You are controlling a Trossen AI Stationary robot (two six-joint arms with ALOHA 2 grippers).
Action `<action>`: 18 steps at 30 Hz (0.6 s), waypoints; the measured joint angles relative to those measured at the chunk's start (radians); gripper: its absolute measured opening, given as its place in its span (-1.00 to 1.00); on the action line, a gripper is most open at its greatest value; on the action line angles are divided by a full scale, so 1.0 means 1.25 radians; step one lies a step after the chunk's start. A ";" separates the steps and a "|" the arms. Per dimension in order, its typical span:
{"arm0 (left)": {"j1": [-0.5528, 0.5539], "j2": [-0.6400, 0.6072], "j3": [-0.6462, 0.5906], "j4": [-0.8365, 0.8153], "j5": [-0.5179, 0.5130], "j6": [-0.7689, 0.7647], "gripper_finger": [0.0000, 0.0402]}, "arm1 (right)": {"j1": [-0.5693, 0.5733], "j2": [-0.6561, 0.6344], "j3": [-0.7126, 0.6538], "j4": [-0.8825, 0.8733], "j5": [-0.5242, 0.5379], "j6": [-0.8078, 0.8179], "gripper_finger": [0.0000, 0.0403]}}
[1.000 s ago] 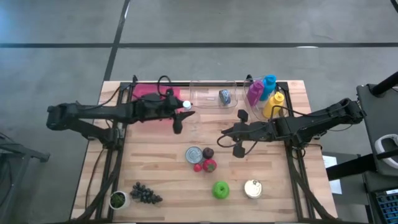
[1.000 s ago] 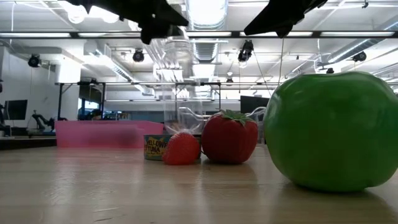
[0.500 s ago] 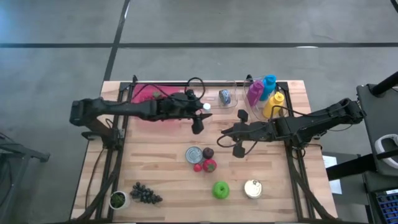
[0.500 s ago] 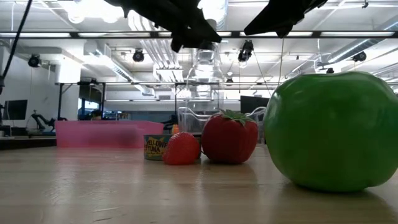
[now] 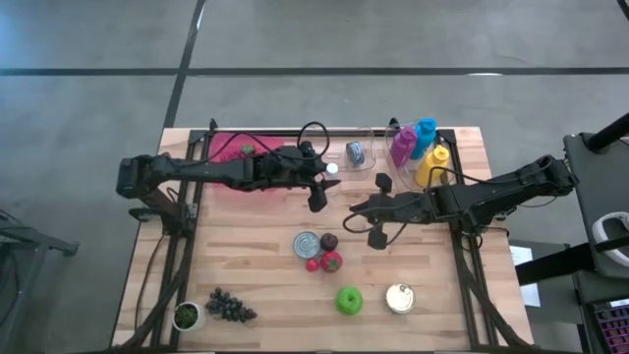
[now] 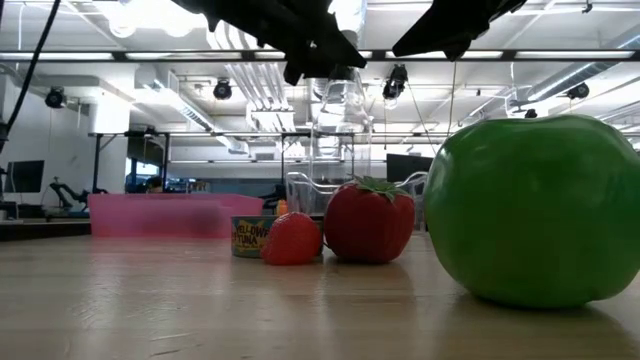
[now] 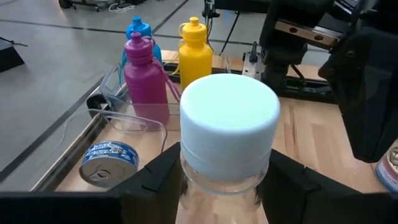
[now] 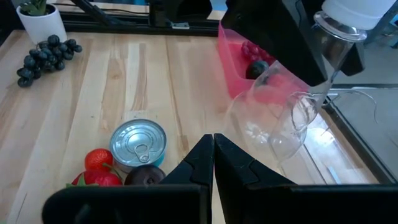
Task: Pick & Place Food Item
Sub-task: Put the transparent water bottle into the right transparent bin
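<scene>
The left gripper (image 5: 316, 187) is pinching a clear plastic bottle with a white cap (image 7: 228, 127) just under the cap, one dark finger on each side of its neck. In the high view the white cap shows beside the gripper, above the far half of the light wooden table (image 5: 246, 265); in the low view the bottle hangs high over the table, clear of the surface.

The landmark here is the silver tuna can with a pull-tab lid (image 5: 307, 244), standing near the table's middle. Touching or just beside it, on the side toward the right arm, lie a dark plum (image 5: 329, 241), a small red strawberry (image 5: 313, 264) and a larger red strawberry (image 5: 331, 261). The held bottle is beyond the can, toward the table's far edge. Farther from the can on that same far side sits a pink rectangular bin (image 5: 233, 149), off toward the left arm, with dark fruit inside.

Also beyond the can, toward the far right corner, stand a magenta squeeze bottle (image 5: 402, 146), a blue squeeze bottle (image 5: 425, 136) and a yellow squeeze bottle (image 5: 432, 163), close together, with a small blue-labelled can (image 5: 355, 152) lying near them.

The right gripper (image 5: 376, 236) waits to the can's right, its fingers pressed together and holding nothing.
</scene>
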 joint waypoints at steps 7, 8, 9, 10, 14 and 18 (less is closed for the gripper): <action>0.000 0.000 -0.001 0.000 0.001 -0.006 0.08 | 0.000 0.000 0.000 0.000 0.000 0.000 -0.96; 0.000 0.000 -0.001 0.000 0.001 -0.006 0.12 | 0.000 0.000 0.000 0.000 0.000 0.000 -0.96; 0.000 0.000 -0.001 0.000 0.001 -0.006 0.16 | 0.000 0.000 0.000 0.000 0.000 0.000 -0.96; 0.000 0.000 -0.001 0.000 0.001 -0.006 0.21 | 0.000 0.000 0.000 0.000 0.000 0.000 -0.96; 0.000 -0.002 -0.001 -0.001 0.001 -0.006 0.42 | 0.000 0.000 0.000 0.000 0.000 0.000 -0.96; 0.000 -0.003 -0.002 -0.001 0.000 -0.006 0.64 | 0.000 0.000 0.000 0.000 0.000 0.000 -0.96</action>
